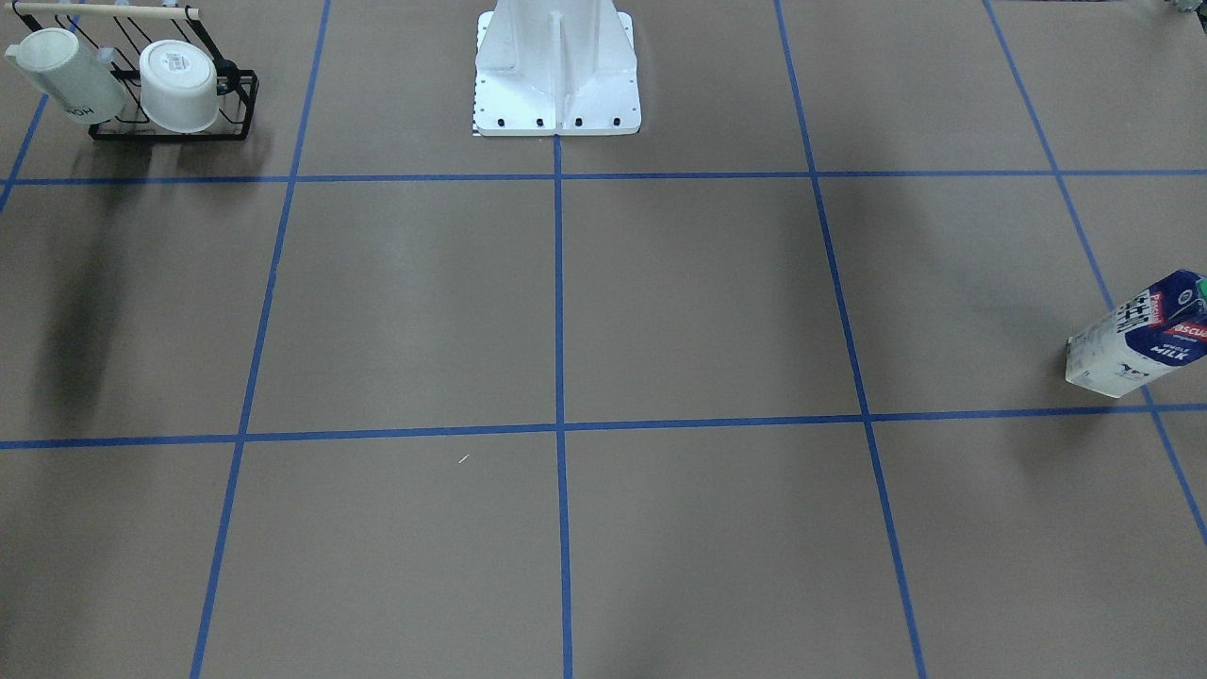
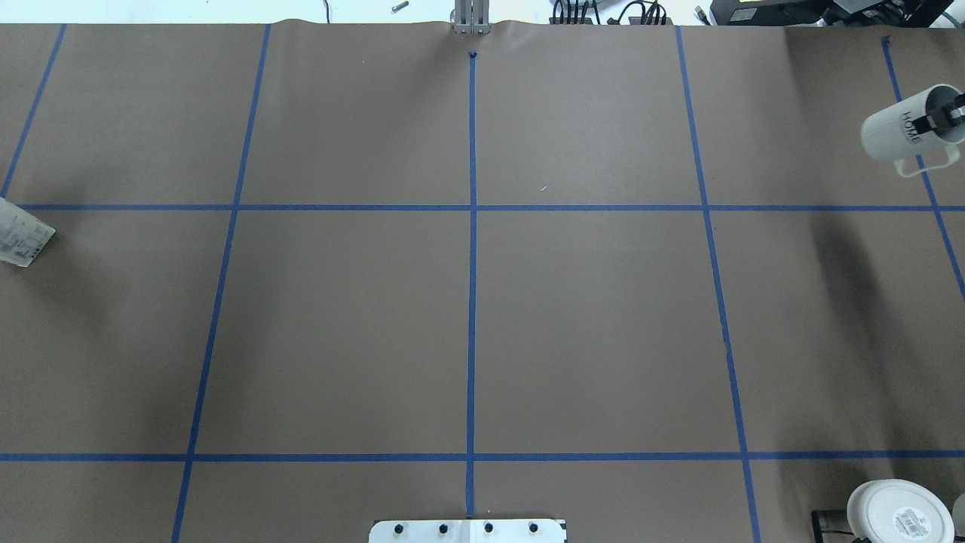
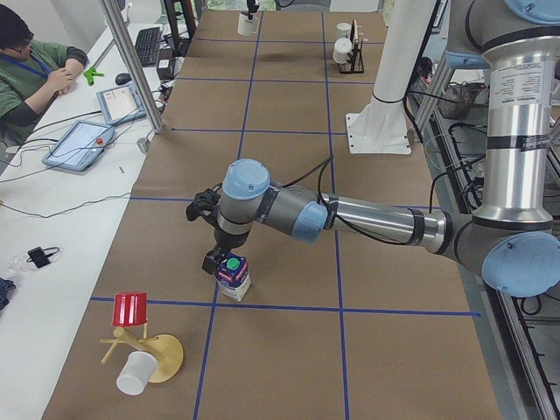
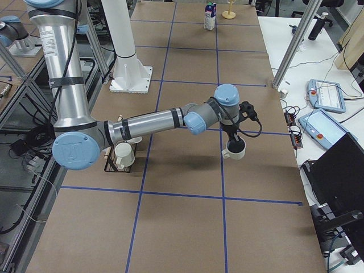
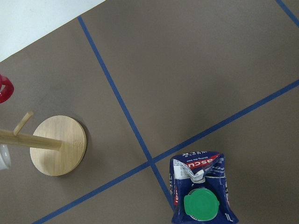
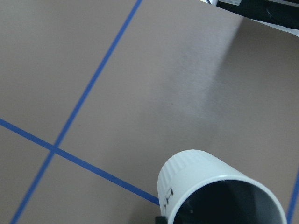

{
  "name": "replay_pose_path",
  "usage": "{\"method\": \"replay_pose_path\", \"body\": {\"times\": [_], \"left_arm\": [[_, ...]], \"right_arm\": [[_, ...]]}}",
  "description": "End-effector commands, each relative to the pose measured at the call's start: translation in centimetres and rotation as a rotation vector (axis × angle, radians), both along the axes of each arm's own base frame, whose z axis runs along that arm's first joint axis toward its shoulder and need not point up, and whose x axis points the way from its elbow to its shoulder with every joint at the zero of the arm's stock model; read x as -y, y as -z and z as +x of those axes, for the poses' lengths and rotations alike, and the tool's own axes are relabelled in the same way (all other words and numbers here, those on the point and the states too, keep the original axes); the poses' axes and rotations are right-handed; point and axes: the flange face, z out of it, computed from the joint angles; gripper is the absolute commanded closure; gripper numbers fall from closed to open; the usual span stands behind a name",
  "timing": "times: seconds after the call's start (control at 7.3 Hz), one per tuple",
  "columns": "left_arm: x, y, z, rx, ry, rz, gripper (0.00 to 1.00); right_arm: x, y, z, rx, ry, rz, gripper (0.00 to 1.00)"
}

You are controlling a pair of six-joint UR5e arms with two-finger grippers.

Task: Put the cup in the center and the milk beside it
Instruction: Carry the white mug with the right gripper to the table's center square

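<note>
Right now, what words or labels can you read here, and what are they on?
"HOME": on the white cup.
"WHOLE MILK": on the milk carton, blue part.
"ascu": visible piece of the carton's red brand label.
Sticker under the wider cup: too small to read.
Fine print on the carton's white side: too small to read.

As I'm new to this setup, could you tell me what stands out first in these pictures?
On the robot's far left, the left gripper sits at the top of the milk, near a wooden mug tree bearing a red cup. On its far right, the right gripper has its fingers at the rim of the cup, away from the black rack. Neither thing is at the center.
</note>
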Motion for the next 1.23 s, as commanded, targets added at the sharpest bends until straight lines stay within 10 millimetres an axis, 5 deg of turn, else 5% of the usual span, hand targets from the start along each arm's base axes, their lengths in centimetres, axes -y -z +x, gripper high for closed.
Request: {"method": "replay_pose_path", "body": {"times": [0.0,0.14,0.41,0.55,0.96,1.1], "left_arm": [[0.0,-0.1,0.0,0.000,0.000,-0.001,0.01],[-0.1,-0.1,0.0,0.000,0.000,-0.003,0.01],[0.0,-0.4,0.0,-0.001,0.000,-0.007,0.01],[0.0,-0.4,0.0,-0.001,0.000,-0.007,0.01],[0.0,-0.7,0.0,-0.001,0.000,-0.014,0.01],[0.0,-0.8,0.0,-0.001,0.000,-0.017,0.01]], "right_arm": [[0.8,8.5,-10.6,0.074,-0.021,-0.069,1.00],[0.4,12.1,-18.2,0.071,-0.084,-0.141,1.00],[-0.5,21.5,-27.4,-0.019,-0.124,-0.262,1.00],[-3.0,25.1,-32.6,-0.030,-0.162,-0.338,1.00],[-8.6,33.6,-45.6,-0.111,-0.187,-0.527,1.00],[-10.3,34.3,-48.5,-0.124,-0.178,-0.560,1.00]]}}
